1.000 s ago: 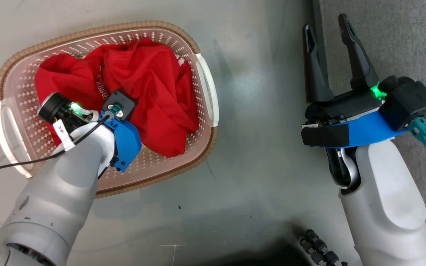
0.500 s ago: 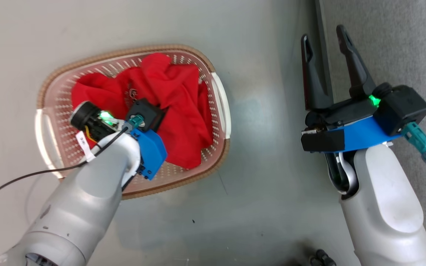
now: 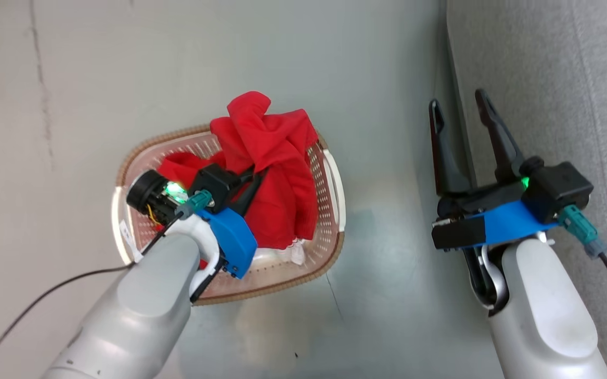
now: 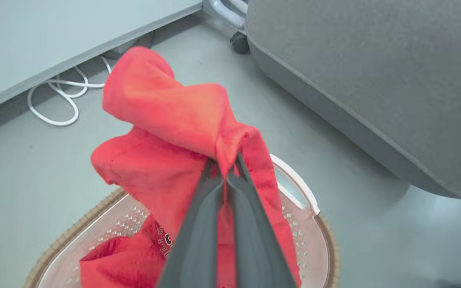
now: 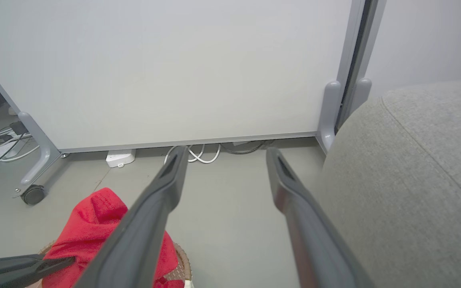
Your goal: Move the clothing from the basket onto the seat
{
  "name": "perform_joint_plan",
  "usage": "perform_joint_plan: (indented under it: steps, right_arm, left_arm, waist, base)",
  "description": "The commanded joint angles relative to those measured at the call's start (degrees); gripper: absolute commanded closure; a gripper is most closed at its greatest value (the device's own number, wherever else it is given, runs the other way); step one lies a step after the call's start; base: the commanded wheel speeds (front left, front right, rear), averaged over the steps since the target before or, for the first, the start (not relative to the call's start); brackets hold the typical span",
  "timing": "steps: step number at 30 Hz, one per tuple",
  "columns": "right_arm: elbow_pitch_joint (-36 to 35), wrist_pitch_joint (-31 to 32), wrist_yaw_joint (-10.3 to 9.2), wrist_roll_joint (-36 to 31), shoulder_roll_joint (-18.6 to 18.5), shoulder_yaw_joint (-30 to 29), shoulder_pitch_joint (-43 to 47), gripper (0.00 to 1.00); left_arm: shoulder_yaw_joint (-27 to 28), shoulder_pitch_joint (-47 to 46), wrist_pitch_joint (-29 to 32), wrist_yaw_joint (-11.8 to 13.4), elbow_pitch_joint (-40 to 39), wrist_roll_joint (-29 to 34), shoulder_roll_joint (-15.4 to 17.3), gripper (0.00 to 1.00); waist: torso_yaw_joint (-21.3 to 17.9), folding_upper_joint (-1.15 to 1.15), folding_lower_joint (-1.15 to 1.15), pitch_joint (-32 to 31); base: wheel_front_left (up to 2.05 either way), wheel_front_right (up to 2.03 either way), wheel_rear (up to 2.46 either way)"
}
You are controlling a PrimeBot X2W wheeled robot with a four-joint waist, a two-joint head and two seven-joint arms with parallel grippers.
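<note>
Big grey seat (image 3: 545, 79) runs down the right side, and the basket (image 3: 329, 252) sits on the floor (image 3: 229, 52) to its left, not touching it. The red clothing (image 3: 277, 158) is bunched up above the basket's far rim with its lower end hanging down inside, and there's more red fabric on the bottom. The left pincer (image 4: 227, 160) is pressed together on a fold of that clothing. The right pincer (image 3: 457, 100) is spread wide, holding nothing, hovering by the seat's left edge.
</note>
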Motion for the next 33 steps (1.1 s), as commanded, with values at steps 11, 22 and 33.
perform_joint_plan:
  steps: [11,22,33]
  right_arm:
    - [2.1,-0.1,-0.03,-0.2,-0.2,-1.2,5.8,0.00]
    - [3.5,-0.1,-0.03,0.5,-0.2,-1.4,11.1,0.00]
    - [4.5,-0.1,-0.03,1.0,-0.2,-1.2,14.8,0.00]
  left_arm:
    - [4.9,6.7,-0.3,0.2,-8.9,2.1,-0.1,1.00]
    - [7.8,9.5,-0.3,0.1,-14.7,3.5,-0.5,1.00]
    - [7.5,7.6,-0.3,0.0,-19.0,4.4,-1.4,1.00]
  waist:
    - [2.4,0.00,0.01,-10.9]
    - [3.2,0.00,0.01,-19.3]
    - [4.1,0.00,0.01,-25.6]
  base:
    - [0.00,0.00,0.00]
    - [0.00,0.00,0.00]
    - [0.00,0.00,0.00]
